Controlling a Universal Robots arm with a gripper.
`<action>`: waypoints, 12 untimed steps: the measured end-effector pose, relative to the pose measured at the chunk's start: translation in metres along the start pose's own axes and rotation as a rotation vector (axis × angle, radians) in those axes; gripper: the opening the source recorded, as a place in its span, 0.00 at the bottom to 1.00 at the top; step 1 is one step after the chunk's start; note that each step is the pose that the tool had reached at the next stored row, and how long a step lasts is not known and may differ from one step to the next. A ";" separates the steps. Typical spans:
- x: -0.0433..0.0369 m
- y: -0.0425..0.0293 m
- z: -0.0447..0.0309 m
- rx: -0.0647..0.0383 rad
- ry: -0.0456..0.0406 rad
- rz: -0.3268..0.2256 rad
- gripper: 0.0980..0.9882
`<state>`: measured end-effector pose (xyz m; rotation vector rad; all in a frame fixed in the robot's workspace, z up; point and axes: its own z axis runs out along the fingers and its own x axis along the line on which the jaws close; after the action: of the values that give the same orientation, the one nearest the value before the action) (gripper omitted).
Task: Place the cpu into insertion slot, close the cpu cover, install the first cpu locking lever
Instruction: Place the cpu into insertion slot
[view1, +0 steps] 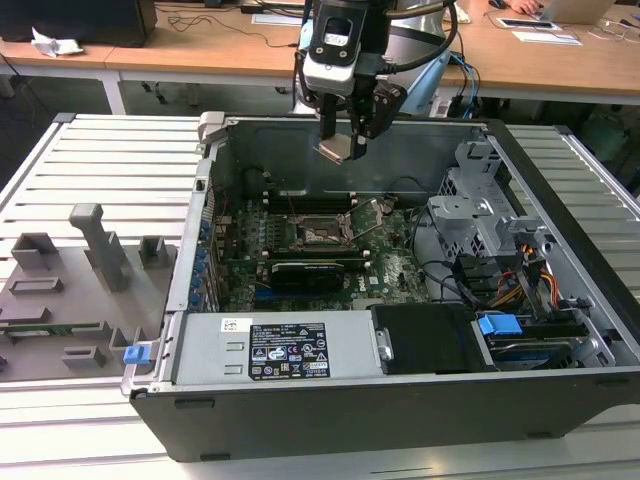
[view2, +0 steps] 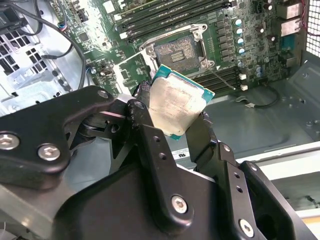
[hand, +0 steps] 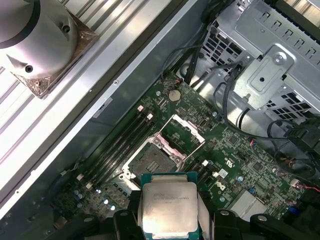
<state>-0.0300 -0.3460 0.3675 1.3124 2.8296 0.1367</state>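
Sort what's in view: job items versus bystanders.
Job: cpu, held in the gripper; insertion slot, empty; cpu cover, swung open.
Lying about: expansion card; memory slots; power supply; drive cage.

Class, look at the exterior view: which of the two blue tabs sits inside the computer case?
The blue tab on the exterior view's right; the other tab sits outside the case, at its corner.
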 end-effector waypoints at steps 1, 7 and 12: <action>0.0000 0.0000 0.0000 0.000 -0.0004 0.005 0.48; 0.0000 -0.0001 0.0013 -0.002 -0.0079 0.090 0.48; -0.0001 -0.0003 0.0037 -0.004 -0.0172 0.196 0.48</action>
<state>-0.0300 -0.3460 0.3638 1.5804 2.6795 0.1326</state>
